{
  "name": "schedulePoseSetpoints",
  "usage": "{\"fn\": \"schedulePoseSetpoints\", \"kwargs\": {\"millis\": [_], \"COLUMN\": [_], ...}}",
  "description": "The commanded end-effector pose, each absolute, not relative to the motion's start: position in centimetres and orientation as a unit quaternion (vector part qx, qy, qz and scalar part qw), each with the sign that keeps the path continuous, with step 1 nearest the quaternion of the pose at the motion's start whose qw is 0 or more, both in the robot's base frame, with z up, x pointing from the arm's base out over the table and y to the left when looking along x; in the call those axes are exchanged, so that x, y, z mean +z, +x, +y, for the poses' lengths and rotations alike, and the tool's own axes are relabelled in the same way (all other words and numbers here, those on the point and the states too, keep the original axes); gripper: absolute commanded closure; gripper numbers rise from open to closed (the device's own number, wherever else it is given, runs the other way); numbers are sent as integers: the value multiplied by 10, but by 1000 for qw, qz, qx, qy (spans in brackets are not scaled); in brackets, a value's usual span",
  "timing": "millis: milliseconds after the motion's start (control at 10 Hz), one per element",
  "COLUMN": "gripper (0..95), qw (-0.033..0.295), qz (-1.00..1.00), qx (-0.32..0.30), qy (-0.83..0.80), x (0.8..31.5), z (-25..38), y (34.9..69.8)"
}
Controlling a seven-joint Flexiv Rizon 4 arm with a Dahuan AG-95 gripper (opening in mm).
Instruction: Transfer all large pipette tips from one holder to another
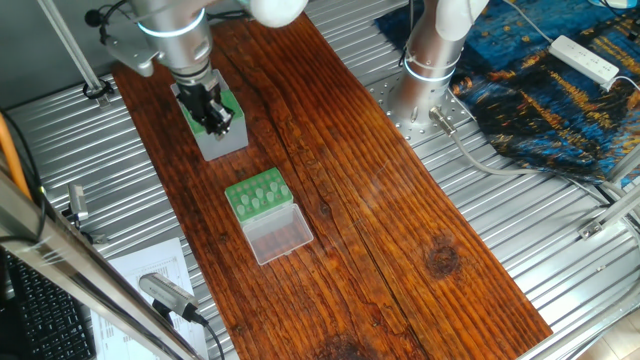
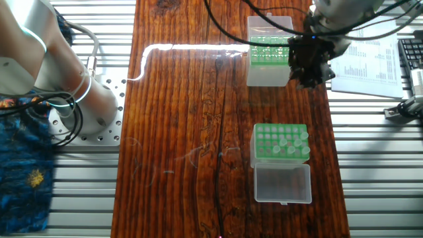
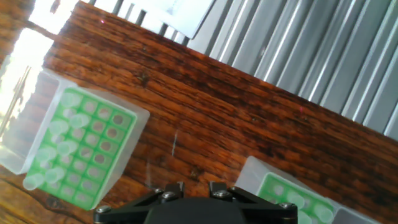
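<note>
The taller grey-sided holder (image 1: 222, 138) (image 2: 268, 58) stands at the far end of the wooden board, and its green top shows in the hand view's lower right corner (image 3: 292, 200) with pale large pipette tips (image 3: 297, 202) in it. Nearer the board's middle sits the low green rack (image 1: 256, 192) (image 2: 280, 141) (image 3: 84, 149), its clear lid (image 1: 280, 236) (image 2: 283, 184) folded open. Several tips (image 2: 294, 144) (image 3: 53, 155) stand along one side of it. My gripper (image 1: 213, 122) (image 2: 309, 79) (image 3: 197, 186) hovers at the tall holder's edge. A narrow gap between its fingers shows only wood.
The board lies on a ribbed metal table. A second arm's base (image 1: 425, 70) (image 2: 86, 99) stands beside the board, next to a blue patterned cloth (image 1: 560, 90). Printed papers (image 2: 373, 59) and a keyboard (image 1: 40, 310) lie near the holder side.
</note>
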State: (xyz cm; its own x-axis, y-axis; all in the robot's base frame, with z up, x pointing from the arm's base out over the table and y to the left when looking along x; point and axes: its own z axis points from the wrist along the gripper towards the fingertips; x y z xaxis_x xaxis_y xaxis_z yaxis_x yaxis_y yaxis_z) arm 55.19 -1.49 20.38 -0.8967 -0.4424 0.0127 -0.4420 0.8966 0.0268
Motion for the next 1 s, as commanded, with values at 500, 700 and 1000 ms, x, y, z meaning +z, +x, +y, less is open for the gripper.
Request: {"fn": "schedulePoseSetpoints", "kwargs": {"millis": [500,700,1000], "gripper": [760,760,760], "qw": [18,23,17], "qz": [-978,-965,-962], "qx": [19,21,46], "qy": [208,260,268], "x": [201,192,188], "z": [-39,-59,-77], "y": [560,564,566]}}
